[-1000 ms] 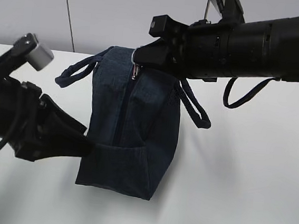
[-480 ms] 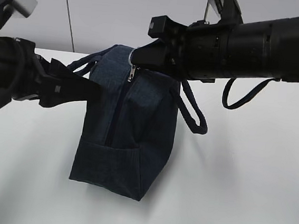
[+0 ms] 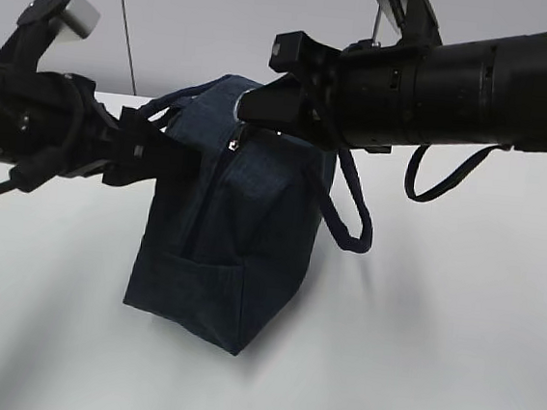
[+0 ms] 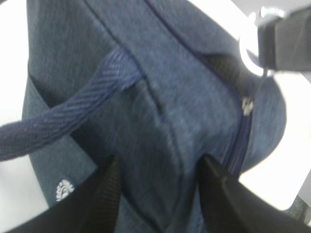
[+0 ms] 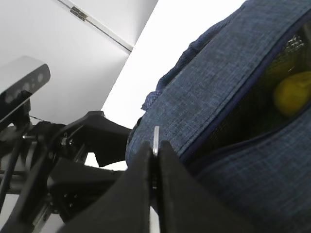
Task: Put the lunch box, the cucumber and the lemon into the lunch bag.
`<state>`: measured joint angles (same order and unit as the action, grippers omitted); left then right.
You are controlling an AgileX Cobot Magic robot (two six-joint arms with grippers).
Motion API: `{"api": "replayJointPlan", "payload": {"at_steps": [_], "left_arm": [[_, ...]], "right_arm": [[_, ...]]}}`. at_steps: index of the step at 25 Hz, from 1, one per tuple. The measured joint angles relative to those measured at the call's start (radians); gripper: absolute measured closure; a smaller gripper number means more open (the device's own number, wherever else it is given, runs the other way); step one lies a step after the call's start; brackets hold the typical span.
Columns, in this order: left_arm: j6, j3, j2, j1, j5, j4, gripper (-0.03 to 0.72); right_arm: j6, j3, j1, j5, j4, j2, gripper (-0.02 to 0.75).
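The navy lunch bag [image 3: 215, 258] hangs tilted above the white table. My right gripper [image 3: 252, 106] is shut on the metal ring pull [image 5: 156, 137] of its zipper at the top. My left gripper [image 3: 188, 162] presses in from the left, high on the bag. In the left wrist view its fingers [image 4: 109, 184] straddle a fold of the bag's fabric [image 4: 160, 160] beside the zipper, closing on it. Through the part-open zipper the yellow lemon [image 5: 291, 93] shows inside the bag. The cucumber and the lunch box are hidden.
One loop handle [image 3: 351, 227] dangles on the bag's right side; the other handle [image 4: 73, 114] crosses in front of the left wrist camera. The white table [image 3: 453, 358] lies below the bag and a grey wall [image 3: 204, 24] stands behind.
My left gripper has risen from the bag's lower left corner to its upper side. The bag's bottom has swung slightly left and it tilts more. The right gripper keeps its hold.
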<state>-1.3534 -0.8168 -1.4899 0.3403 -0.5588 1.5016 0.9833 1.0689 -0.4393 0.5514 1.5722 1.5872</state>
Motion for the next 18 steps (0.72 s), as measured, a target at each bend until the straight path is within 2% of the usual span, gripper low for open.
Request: {"api": "replayJointPlan", "payload": {"at_steps": [3,10,18], "left_arm": [[0.0,-0.04,-0.032,0.0,-0.03,0.0,0.416],[0.0,-0.064,-0.072,0.0,-0.092,-0.05,0.671],[0.0,-0.068,-0.072,0.0,-0.132,-0.141,0.694]], "right_arm": [[0.002,0.0,0.0,0.002,0.0,0.0,0.738],[0.002,0.0,0.0,0.005,-0.002,0.001,0.738],[0.002,0.0,0.0,-0.031,-0.008,0.002,0.738]]}}
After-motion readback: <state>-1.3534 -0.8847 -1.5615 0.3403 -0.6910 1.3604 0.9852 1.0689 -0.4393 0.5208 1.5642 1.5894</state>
